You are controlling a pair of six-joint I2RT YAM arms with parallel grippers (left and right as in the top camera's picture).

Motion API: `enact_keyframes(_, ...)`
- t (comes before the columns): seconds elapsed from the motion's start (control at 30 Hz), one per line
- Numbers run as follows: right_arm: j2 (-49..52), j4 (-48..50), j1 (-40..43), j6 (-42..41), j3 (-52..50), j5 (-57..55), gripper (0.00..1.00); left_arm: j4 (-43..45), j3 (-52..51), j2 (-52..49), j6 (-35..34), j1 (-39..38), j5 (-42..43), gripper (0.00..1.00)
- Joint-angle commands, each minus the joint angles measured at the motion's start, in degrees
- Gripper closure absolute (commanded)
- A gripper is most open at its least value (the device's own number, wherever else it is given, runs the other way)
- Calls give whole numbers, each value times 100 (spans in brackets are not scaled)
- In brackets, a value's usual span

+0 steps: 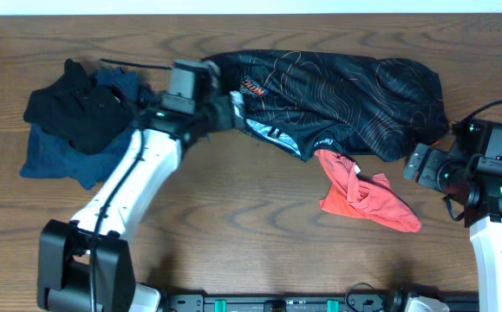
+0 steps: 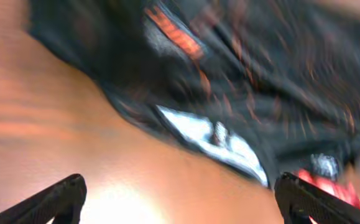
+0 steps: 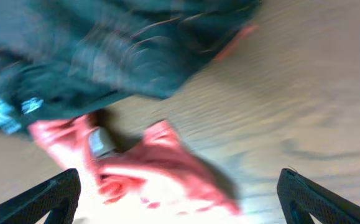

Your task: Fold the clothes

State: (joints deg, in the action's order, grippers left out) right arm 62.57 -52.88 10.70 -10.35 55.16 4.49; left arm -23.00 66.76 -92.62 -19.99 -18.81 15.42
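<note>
Navy-black heap of clothes [image 1: 73, 121] far left; our left gripper [image 2: 180, 190] gapes empty beside the crumpled thin black jersey with orange contour lines [image 1: 346, 95], up top, centre-right; right gripper [image 3: 178, 186] also wide, empty, near a red-orange fabric garment [image 1: 363, 199]. We judge: spreading step (nothing flat), next needs edge grabs. Only overhead shows the heap.

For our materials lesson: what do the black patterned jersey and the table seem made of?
Jersey: probably thin synthetic knit, faint sheen; it lies in soft folds, lines printed. Table: wood or wood-look laminate, smooth; grain streaks show.
</note>
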Motion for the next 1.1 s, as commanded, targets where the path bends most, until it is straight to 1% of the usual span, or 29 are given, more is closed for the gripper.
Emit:
enact_keyframes(0.0,149,-9,-168,448,-151,1338,1,-225,-87,-13,409,-501,223,2)
enact_keyframes(0.1,459,111,-518,446,-380,1309,1,-306,-201,-76,393,-767,46,2)
enact_keyframes(0.27,1202,614,-1169,662,-605,1283,1,-90,-221,-398,-48,-1045,129,2)
enact_keyframes(0.37,1672,929,-1532,680,-605,1029,1,328,-221,-737,-46,-1217,511,2)
enact_keyframes(0.43,1987,1178,-1731,651,-605,737,1,645,-221,-986,-46,-1314,586,2)
enact_keyframes(0.5,2253,1447,-1860,656,-605,693,1,905,-221,-1191,-46,-1370,660,2)
enact_keyframes(0.6,2588,1655,-2015,798,-605,660,1,1320,-221,-1471,-136,-1425,1115,2)
enact_keyframes(0.67,2780,1670,-2052,730,-605,396,1,1609,-221,-1617,-264,-1464,1423,2)
enact_keyframes(0.77,3040,1672,-2050,310,-605,-175,7,2024,-221,-1797,-435,-1539,1460,2)
enact_keyframes(0.9,3244,1644,-2052,247,-605,-256,15,2433,-221,-2011,-450,-1674,1460,2)
enact_keyframes(0.97,3309,1613,-2050,245,-605,-258,25,2608,-221,-2124,-573,-1733,1460,2)
enact_keyframes(1.07,3340,1604,-2048,219,-608,-262,44,2968,-221,-2315,-892,-1832,1460,2)
